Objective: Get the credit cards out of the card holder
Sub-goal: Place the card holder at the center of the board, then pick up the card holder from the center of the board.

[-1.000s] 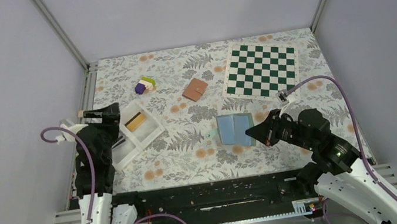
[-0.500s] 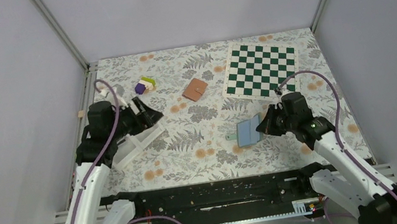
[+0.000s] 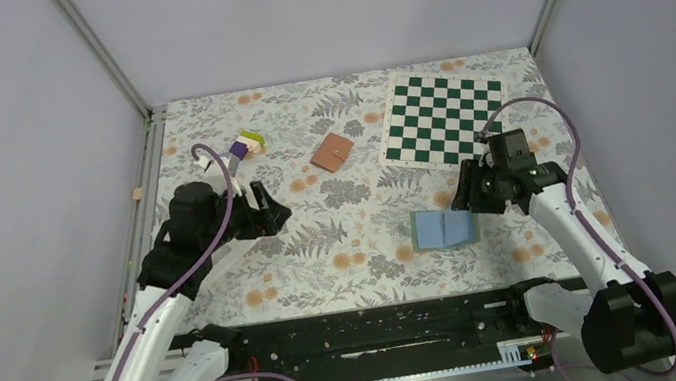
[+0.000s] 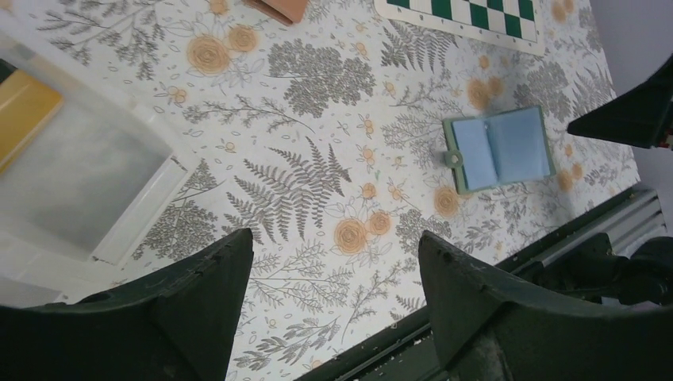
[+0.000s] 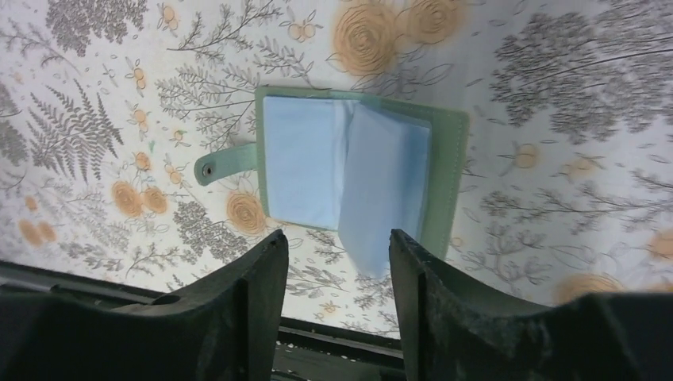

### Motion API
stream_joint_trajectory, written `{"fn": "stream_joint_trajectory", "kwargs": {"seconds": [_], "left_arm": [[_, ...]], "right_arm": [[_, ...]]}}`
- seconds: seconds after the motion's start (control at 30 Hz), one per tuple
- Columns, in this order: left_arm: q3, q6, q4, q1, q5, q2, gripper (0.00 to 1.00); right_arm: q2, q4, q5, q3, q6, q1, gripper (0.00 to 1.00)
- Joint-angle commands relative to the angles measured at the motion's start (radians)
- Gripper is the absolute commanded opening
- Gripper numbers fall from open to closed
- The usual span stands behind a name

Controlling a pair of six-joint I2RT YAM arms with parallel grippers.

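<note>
The task looked close to done. The one card holder lay open toward the desk's near edge, right of its middle. Its blue pages showed no card, and one page stood half-turned. One yellow-orange credit card lay in the single white tray by the left edge; any others beneath it could not be told. The right fingers hung spread and empty above the holder. The left fingers were spread wide, also empty. One brown wallet and one chessboard lay farther back.

top: high overview | wrists: nearer, looking down | all share: card holder
</note>
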Motion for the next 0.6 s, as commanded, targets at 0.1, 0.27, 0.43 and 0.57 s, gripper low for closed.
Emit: {"fn": "stream_joint_trajectory", "kwargs": {"seconds": [0.1,0.27,0.43,0.57], "left_arm": [[0.01,0.031,0.02,-0.002,-0.12,-0.027,0.76],[0.066,0.038,0.014,-0.042,-0.151,0.05,0.76],[0.231,0.027,-0.008,-0.1,-0.209,0.314,0.75],[0.429,0.032,-0.039,-0.118,-0.253,0.572,0.78]], "right_arm": [[-0.127,-0.112,0.123,0.133,0.039,-0.009,0.6],[-0.254,0.078,-0.136,0.098,0.164,-0.007,0.59],[-0.327,0.06,-0.191,0.137,0.163,-0.007,0.6],[-0.415,0.099,-0.268,0.137,0.192,-0.006,0.62]]}}
